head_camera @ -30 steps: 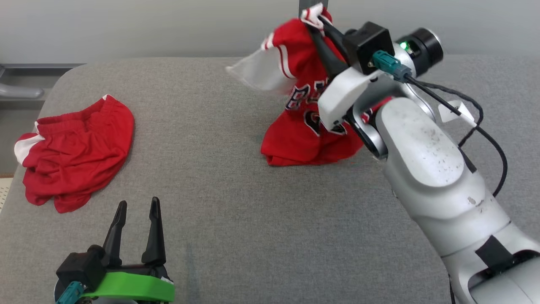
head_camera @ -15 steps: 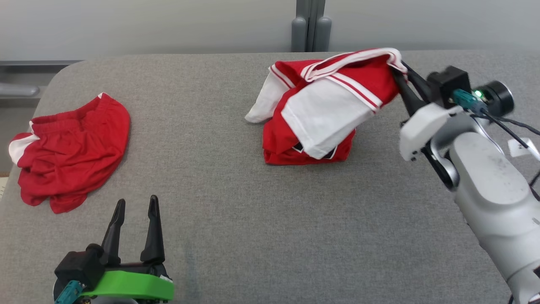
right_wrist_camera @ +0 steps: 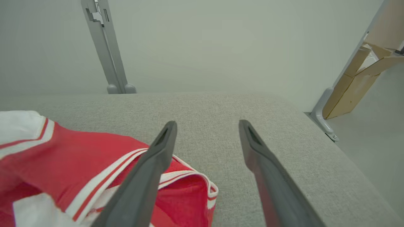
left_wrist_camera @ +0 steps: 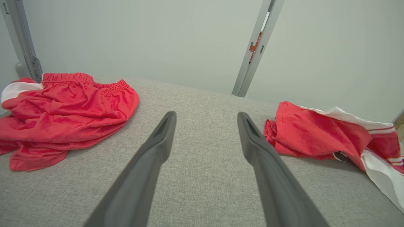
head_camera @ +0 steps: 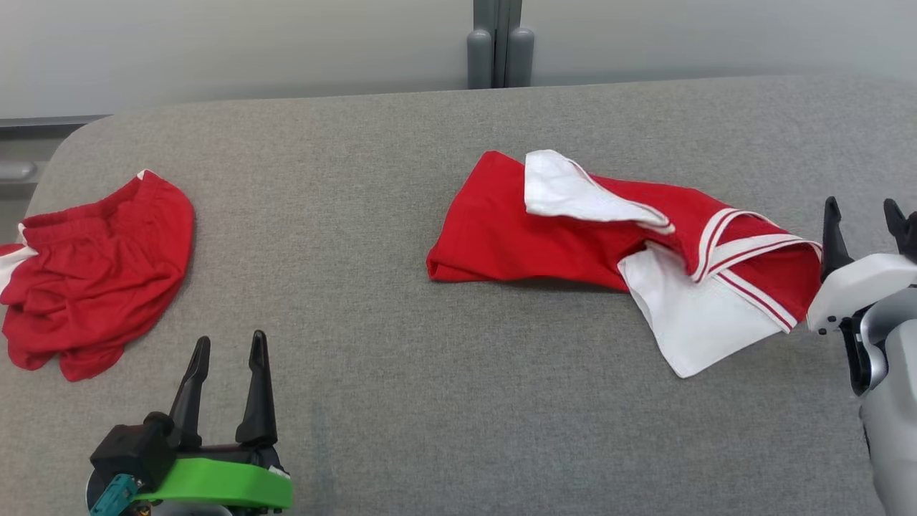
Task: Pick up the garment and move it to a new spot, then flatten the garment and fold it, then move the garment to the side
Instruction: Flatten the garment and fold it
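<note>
Jersey (head_camera: 566,229): red with white panels and red-and-white striped trim. It lies rumpled but low on the table, running from the middle of the head view out toward 3 o'clock. One white flap is turned over its upper side, and a second white panel spreads toward 5 o'clock.
Right gripper (head_camera: 860,203): at 3 o'clock, by the edge of the head view, fingers spread wide with nothing between them. It is just beside the jersey's striped end. In the right wrist view one finger crosses in front of the striped hem, and I cannot tell whether it touches the cloth.
Left gripper (head_camera: 230,338): at 7 o'clock in the head view, fingers wide and empty over bare table, well apart from both pieces of clothing.
Shorts (head_camera: 93,272): red with a white patch, heaped at 9 o'clock near the table's edge.
Table (head_camera: 430,416): covered in grey cloth, with a rounded corner at 10 o'clock.
Post (head_camera: 499,43): grey, upright behind the far edge at 12 o'clock.
</note>
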Available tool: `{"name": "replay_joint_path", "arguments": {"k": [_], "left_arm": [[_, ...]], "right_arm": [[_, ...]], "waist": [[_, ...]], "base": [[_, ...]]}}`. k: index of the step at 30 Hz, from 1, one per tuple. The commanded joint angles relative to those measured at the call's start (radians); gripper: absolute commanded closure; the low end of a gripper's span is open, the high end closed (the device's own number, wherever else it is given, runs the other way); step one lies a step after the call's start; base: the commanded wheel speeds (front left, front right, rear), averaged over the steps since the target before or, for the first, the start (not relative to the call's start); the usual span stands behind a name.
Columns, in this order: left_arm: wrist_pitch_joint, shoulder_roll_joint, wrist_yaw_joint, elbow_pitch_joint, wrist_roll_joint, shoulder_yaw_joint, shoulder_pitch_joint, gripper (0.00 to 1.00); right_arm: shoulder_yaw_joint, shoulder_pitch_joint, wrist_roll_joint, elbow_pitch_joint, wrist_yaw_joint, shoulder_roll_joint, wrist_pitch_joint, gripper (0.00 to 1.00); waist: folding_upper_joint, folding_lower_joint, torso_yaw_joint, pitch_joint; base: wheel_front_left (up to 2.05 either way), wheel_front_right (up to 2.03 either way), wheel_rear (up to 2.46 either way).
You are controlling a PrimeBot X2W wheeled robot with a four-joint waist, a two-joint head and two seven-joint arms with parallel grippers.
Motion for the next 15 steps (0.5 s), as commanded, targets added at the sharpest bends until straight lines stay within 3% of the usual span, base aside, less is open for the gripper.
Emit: {"name": "replay_joint_path", "arguments": {"k": [1, 6, 15], "left_arm": [[-0.001, 0.007, -0.002, 0.002, 0.004, 0.0, -0.016, 0.0], [0.0, 0.007, -0.002, 0.006, 0.0, -0.003, -0.014, 0.0], [-0.001, 0.007, -0.002, 0.014, -0.002, -0.007, 0.008, 0.0]], "right_arm": [[-0.027, 0.022, -0.027, -0.016, -0.002, 0.018, -0.002, 0.0], [-0.058, 0.074, -0.099, -0.1, -0.002, 0.092, 0.017, 0.0], [0.096, 0.237, -0.09, -0.325, -0.002, 0.174, -0.007, 0.0]], "waist": [[0.0, 0.0, -0.004, -0.001], [0.0, 0.0, -0.008, -0.005], [0.0, 0.0, 0.0, -0.032]], "base": [[0.0, 0.0, 0.0], [0.0, 0.0, 0.0], [0.0, 0.0, 0.0]]}}
